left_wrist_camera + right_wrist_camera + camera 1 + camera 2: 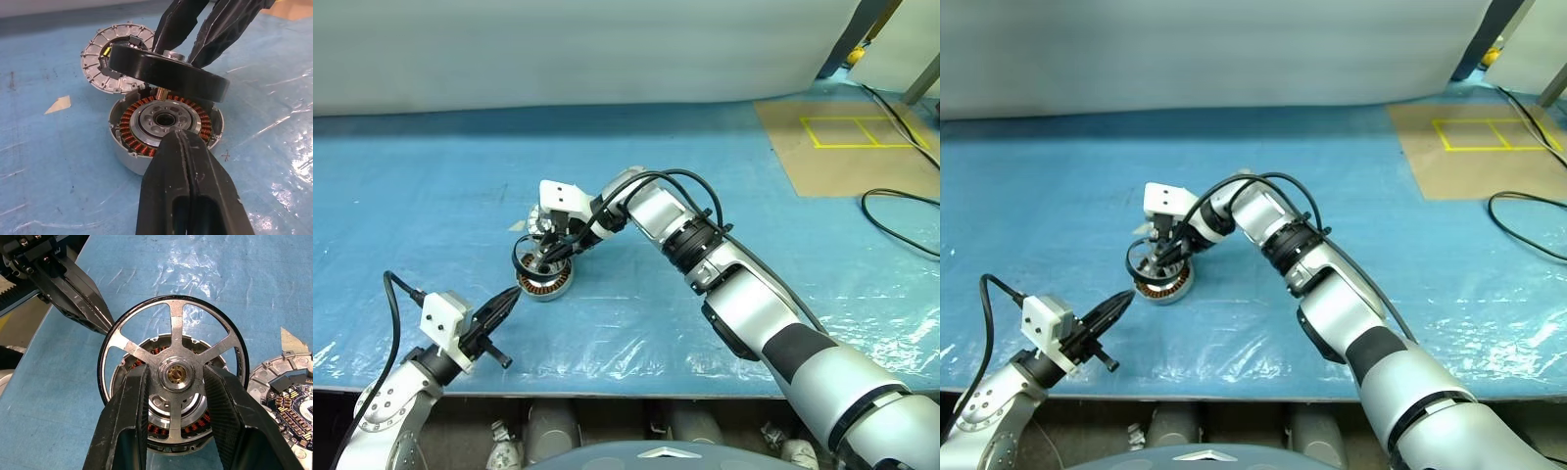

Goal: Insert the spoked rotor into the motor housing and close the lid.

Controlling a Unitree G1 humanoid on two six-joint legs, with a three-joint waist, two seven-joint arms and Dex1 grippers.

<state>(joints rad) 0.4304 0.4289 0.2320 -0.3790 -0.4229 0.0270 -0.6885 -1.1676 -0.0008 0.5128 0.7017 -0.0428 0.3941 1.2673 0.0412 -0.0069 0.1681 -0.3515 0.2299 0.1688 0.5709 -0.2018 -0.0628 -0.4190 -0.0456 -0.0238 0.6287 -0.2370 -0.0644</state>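
Observation:
My right gripper point(177, 374) is shut on the hub of the spoked rotor point(176, 323), a black ring with silver spokes. It holds the rotor tilted just above the motor housing point(146, 125), whose copper windings circle a silver hub. The housing point(544, 286) stands on the blue table. Behind it lies the lid point(95, 54), with its ringed face up; the lid point(288, 401) is apart from the housing. My left gripper point(512, 300) is shut and empty, and its tips point at the housing's near-left side, close to the rim.
The blue plastic-covered table point(431, 196) stretches wide to both sides. A brown board with yellow tape squares point(847, 142) lies at the back right, and a black cable point(901, 211) runs beside it. The table's front edge point(607, 392) is near my body.

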